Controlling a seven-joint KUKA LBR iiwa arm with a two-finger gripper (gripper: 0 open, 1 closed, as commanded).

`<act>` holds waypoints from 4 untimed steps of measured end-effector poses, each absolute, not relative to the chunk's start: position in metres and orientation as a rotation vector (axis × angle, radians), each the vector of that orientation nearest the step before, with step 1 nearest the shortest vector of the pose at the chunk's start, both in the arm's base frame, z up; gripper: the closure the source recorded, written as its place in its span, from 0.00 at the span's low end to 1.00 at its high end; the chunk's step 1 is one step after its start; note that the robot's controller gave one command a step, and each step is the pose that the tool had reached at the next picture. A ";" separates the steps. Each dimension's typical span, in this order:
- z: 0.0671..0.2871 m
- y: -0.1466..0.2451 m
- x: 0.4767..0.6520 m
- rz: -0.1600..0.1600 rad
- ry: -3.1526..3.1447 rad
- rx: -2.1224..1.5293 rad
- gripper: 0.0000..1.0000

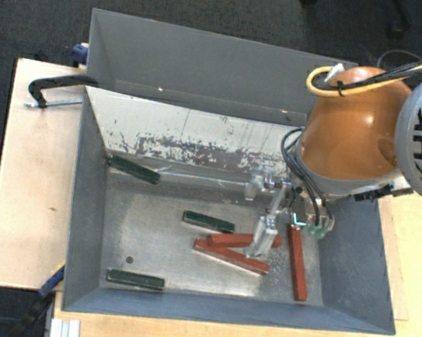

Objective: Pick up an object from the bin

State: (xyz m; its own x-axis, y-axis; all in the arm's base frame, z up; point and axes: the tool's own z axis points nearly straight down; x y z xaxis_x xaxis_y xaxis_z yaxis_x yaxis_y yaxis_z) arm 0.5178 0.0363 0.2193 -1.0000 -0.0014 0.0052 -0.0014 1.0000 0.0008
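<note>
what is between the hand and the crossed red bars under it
Nothing visible: the hand hangs right over the crossed red bars; a third red bar and a green bar lie off to the sides.

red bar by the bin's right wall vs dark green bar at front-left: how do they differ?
Colour: the red bar is brick red, the green bar is dark green.
Pose: the red bar runs almost front to back along the right side of the bin; the green bar lies crosswise, along the front wall.
Length: the red bar looks somewhat longer than the green bar.
Both are slim, straight bars lying flat on the floor.
</note>
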 end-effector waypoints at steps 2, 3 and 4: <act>0.103 0.018 0.554 -0.002 -3.149 -0.075 0.00; 0.102 0.043 0.548 -0.004 -3.135 -0.239 0.00; 0.070 0.053 0.547 -0.002 -3.110 -0.422 0.00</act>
